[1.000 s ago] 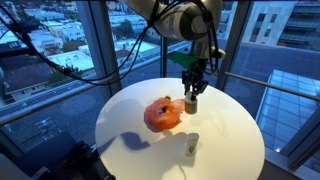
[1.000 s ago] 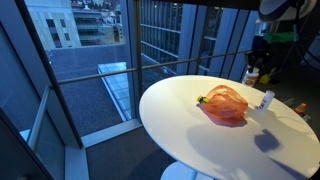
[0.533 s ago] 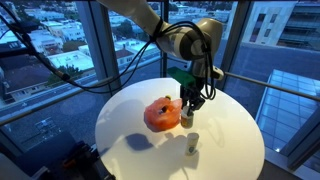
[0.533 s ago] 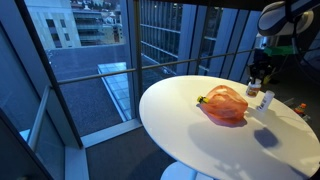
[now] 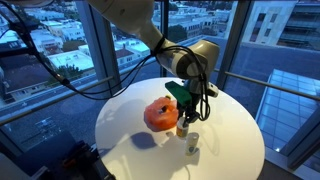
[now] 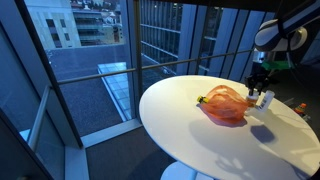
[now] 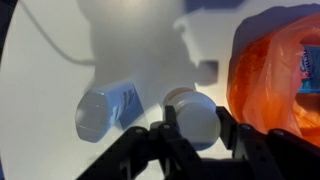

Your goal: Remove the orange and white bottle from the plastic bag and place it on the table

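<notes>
My gripper (image 7: 195, 128) is shut on the orange and white bottle (image 7: 193, 112); its white cap faces the wrist camera between the black fingers. In both exterior views the gripper (image 5: 185, 118) (image 6: 257, 88) holds the bottle low over the round white table (image 5: 235, 130), just beside the orange plastic bag (image 5: 160, 115) (image 6: 224, 104). The bag also fills the right side of the wrist view (image 7: 275, 70). I cannot tell whether the bottle touches the table.
A second, pale bottle with a blue label (image 7: 105, 108) is on the table close to the gripper, and shows in both exterior views (image 5: 192, 143) (image 6: 267, 98). A small orange object (image 6: 300, 108) lies near the table's far edge. Glass walls surround the table.
The gripper has come down with the bottle, from above the table to just over its surface beside the bag. The bag and the second bottle have not moved.
</notes>
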Robot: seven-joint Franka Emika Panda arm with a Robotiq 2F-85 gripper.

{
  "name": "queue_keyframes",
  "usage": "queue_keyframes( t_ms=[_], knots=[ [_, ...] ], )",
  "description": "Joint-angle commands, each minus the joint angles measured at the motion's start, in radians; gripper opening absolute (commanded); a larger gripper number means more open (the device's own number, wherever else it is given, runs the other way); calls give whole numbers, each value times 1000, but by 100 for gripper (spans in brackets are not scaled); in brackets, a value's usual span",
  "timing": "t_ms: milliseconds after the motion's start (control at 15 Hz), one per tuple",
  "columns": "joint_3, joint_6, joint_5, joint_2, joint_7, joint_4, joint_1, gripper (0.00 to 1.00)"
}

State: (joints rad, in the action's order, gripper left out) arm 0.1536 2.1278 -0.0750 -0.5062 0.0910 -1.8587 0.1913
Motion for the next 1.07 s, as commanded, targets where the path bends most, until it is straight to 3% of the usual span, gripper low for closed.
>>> queue_keyframes(
  t_ms=[0,67,400,1000],
  knots=[
    [-23,22,-60,6,-72,-18,35,44],
    [-23,22,-68,7,-82,-19,37,64],
    [-21,22,-56,56,-109,-46,23,97],
    [-43,-49,5,199,-120,-66,-48,100]
  ],
)
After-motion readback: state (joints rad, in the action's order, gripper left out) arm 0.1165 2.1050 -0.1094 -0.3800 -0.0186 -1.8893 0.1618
